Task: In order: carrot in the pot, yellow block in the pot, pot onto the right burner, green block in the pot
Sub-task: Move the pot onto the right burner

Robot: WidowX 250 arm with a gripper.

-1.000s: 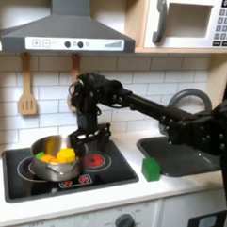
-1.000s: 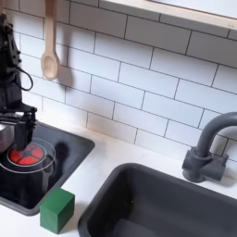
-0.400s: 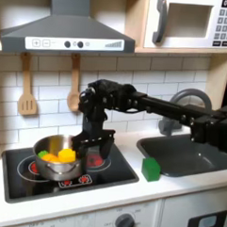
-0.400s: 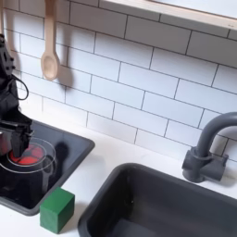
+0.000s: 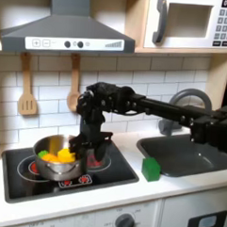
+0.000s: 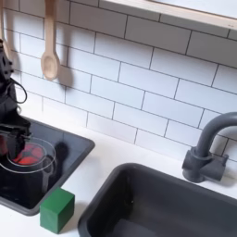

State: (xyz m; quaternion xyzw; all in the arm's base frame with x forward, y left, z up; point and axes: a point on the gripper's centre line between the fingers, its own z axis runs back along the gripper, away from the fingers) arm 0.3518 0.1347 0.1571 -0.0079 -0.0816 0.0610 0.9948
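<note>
The steel pot [image 5: 54, 163] stands on the stove's left burner in the first exterior view. In it lie the yellow block [image 5: 65, 154] and the orange carrot [image 5: 49, 159]. My gripper [image 5: 84, 149] hangs low at the pot's right rim, its fingers apart and nothing gripped between them. In the second exterior view the gripper [image 6: 12, 137] is at the left edge, just above the red burner [image 6: 29, 155]. The green block [image 5: 151, 168] stands on the white counter right of the stove, also seen as the green block [image 6: 57, 210] near the second exterior view's bottom.
The right burner [image 5: 96, 161] lies bare beside the pot. A dark sink [image 6: 167, 205] with a grey faucet [image 6: 207, 146] sits to the right of the stove. Wooden utensils [image 5: 27, 100] hang on the tiled wall, and a range hood [image 5: 65, 33] is overhead.
The gripper has barely moved, staying at the pot's right rim. Pot, yellow block and carrot have shifted slightly right.
</note>
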